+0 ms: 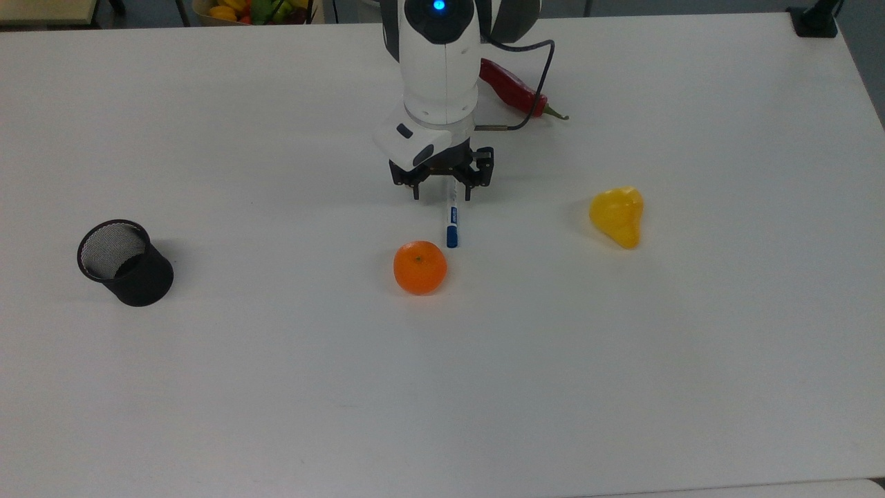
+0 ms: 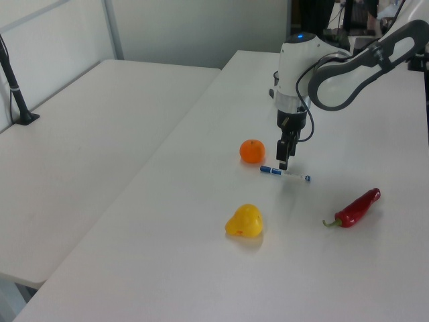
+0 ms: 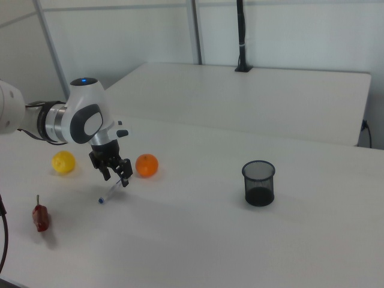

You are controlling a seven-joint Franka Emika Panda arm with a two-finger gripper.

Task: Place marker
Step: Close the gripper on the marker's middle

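We see a wide, smooth white tabletop (image 1: pixel 276 387) under even indoor light. In the left view and the right view a second white table (image 2: pixel 80 147) stands alongside it, with a black pole (image 2: pixel 15 80) mounted on that second table and pale wall panels (image 3: pixel 288 36) with metal uprights behind.

In the top view, taking the table's centre as the clock's middle, the white robot arm (image 1: pixel 440 62) reaches in from twelve o'clock. Its black two-finger gripper (image 1: pixel 442 195) points down just above the centre, its jaws apart, one finger on each side of the slim white marker with a blue cap and blue label (image 1: pixel 452 221). The marker lies flat on the table, running lengthwise from twelve to six, its upper end hidden beneath the gripper and its blue cap at the near end.

A round orange fruit (image 1: pixel 420 267) sits just beside the cap, at about seven o'clock from it. They do not touch. A glossy yellow pepper (image 1: pixel 617 216) rests at three o'clock, well apart. A long red chili with a green stem (image 1: pixel 518 93) lies at one o'clock, partly behind the arm. A black wire-mesh cup (image 1: pixel 125 263) stands upright at nine o'clock, far from the rest. A bowl of mixed fruit (image 1: pixel 252 10) peeks in at the far edge.
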